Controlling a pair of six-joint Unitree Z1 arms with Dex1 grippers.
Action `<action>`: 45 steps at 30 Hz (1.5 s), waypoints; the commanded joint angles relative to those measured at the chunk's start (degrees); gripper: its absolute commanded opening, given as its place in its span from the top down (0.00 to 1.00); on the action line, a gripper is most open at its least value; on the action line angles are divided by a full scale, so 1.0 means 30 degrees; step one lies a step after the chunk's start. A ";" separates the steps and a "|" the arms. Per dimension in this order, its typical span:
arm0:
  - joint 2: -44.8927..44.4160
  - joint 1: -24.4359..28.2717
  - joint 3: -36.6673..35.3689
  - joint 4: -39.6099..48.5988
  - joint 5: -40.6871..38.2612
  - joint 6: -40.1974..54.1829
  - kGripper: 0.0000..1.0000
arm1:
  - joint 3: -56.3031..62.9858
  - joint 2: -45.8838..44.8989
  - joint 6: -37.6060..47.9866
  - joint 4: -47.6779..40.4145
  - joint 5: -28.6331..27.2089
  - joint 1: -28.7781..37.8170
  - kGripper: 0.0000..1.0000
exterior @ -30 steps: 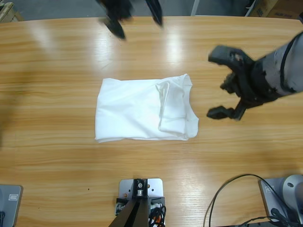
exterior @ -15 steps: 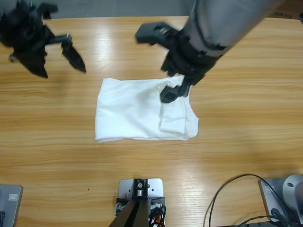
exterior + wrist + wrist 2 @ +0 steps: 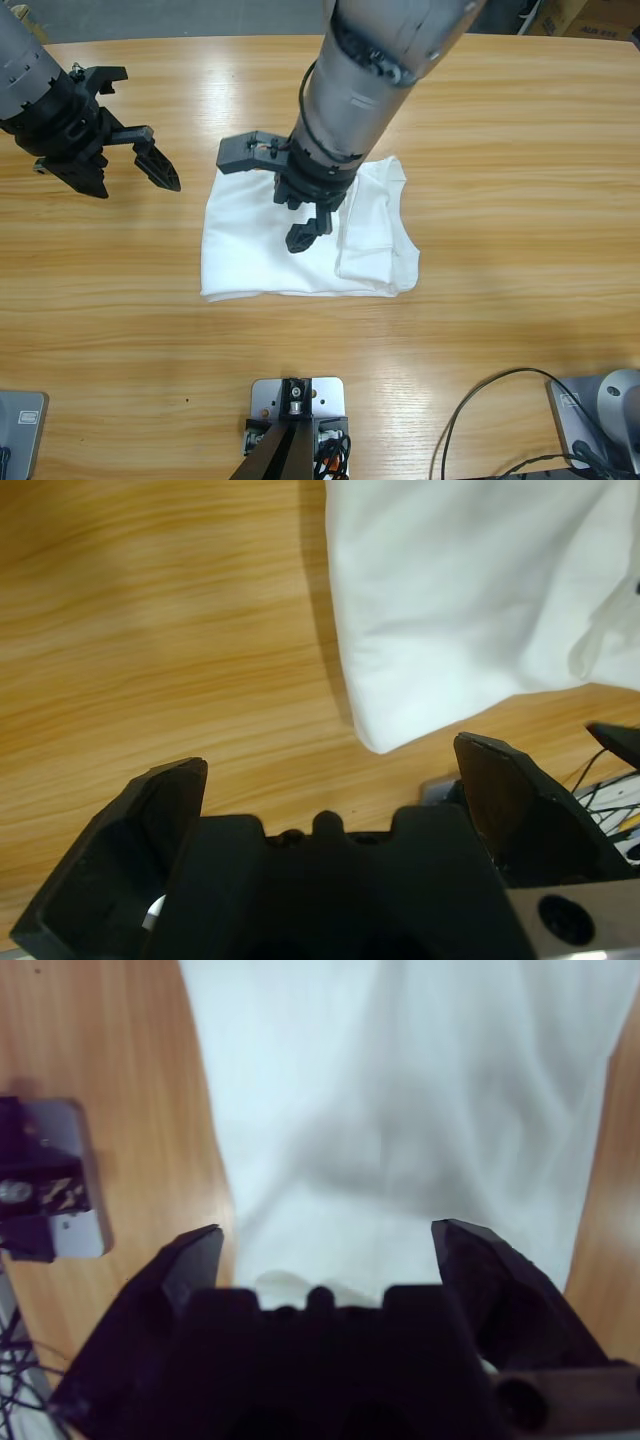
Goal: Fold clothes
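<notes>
A white T-shirt point(image 3: 300, 235) lies folded in the middle of the wooden worktop point(image 3: 520, 300). The right gripper point(image 3: 275, 195) comes down from the top and hangs right over the shirt. Its jaws are wide apart and hold nothing. The left gripper point(image 3: 130, 125) is off to the side, near the shirt, over bare wood. Its jaws are wide apart too, with nothing in them. In the left wrist view, a corner of the shirt point(image 3: 470, 610) shows past the jaws.
</notes>
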 commanded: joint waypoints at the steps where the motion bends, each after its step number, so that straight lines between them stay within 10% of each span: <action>1: -0.0586 0.0171 0.1389 -0.0702 -0.0252 0.0248 0.03 | 0.1432 0.1947 -0.0554 -0.0942 -0.0334 0.0091 0.15; 38: -0.1395 0.0159 0.3293 -0.1985 -0.0556 -0.0162 0.03 | 0.3852 0.0084 0.1028 0.4326 -0.8930 -0.4058 0.12; 45: -0.2297 0.3862 0.4073 -0.3333 -0.3340 0.0951 0.05 | 0.0577 -0.4797 0.3272 0.6980 -0.9486 -0.4234 0.12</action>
